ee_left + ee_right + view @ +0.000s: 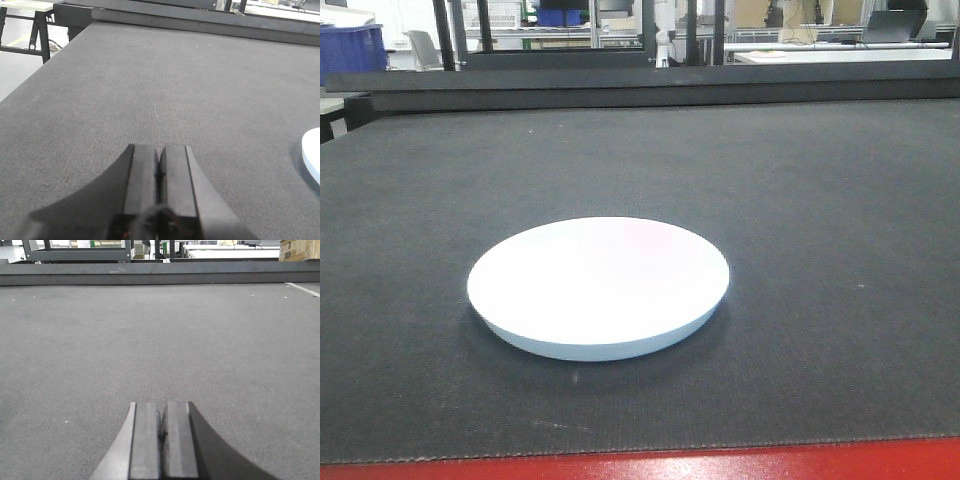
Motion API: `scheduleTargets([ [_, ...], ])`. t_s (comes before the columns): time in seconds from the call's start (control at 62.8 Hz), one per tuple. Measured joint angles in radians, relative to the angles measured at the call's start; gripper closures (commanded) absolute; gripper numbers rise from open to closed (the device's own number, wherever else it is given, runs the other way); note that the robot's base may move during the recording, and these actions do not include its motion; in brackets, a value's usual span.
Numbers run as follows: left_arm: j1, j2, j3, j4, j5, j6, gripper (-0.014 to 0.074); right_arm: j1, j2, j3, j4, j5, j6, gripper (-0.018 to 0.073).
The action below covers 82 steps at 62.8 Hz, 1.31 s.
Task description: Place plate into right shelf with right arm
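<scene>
A plain white round plate lies flat on the dark grey mat in the front view, a little left of centre and near the front edge. Its left edge shows as a white sliver, the plate, at the right border of the left wrist view. My left gripper is shut with nothing in it, low over the mat to the left of the plate. My right gripper is also shut and empty above bare mat; the plate is outside its view. The right shelf is out of view.
The dark mat covers the table, with a red table edge along the front. A raised dark rail borders the far side. Blue bins and workshop furniture stand beyond. The table's left edge drops to the floor.
</scene>
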Motion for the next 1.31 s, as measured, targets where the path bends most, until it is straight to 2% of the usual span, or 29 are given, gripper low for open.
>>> scheduleTargets([
  [0.398, 0.000, 0.000, 0.000, 0.000, 0.000, 0.000, 0.0643, 0.000, 0.000, 0.000, 0.000, -0.002, 0.000, 0.0502],
  [0.573, 0.000, 0.000, 0.000, 0.000, 0.000, 0.000, 0.0643, 0.000, 0.000, 0.000, 0.000, -0.079, 0.000, 0.0502],
  [0.637, 0.000, 0.000, 0.000, 0.000, 0.000, 0.000, 0.0643, 0.000, 0.000, 0.000, 0.031, -0.149, 0.034, 0.0502],
  [0.732, 0.000, 0.000, 0.000, 0.000, 0.000, 0.000, 0.0643, 0.000, 0.000, -0.005, 0.085, -0.294, 0.140, 0.0502],
  [0.812, 0.000, 0.000, 0.000, 0.000, 0.000, 0.000, 0.0643, 0.000, 0.000, -0.063, 0.084, -0.298, 0.187, 0.0502],
  [0.971, 0.000, 0.000, 0.000, 0.000, 0.000, 0.000, 0.0643, 0.000, 0.042, -0.339, 0.042, -0.048, 0.207, 0.0502],
  [1.115, 0.000, 0.000, 0.000, 0.000, 0.000, 0.000, 0.0643, 0.000, 0.240, -0.621, 0.040, 0.271, 0.180, 0.0502],
  [1.21, 0.000, 0.000, 0.000, 0.000, 0.000, 0.000, 0.0643, 0.000, 0.393, -0.774, 0.086, 0.453, 0.106, 0.0502],
  [1.306, 0.000, 0.000, 0.000, 0.000, 0.000, 0.000, 0.0643, 0.000, 0.533, -0.870, 0.196, 0.574, 0.002, 0.0502],
])
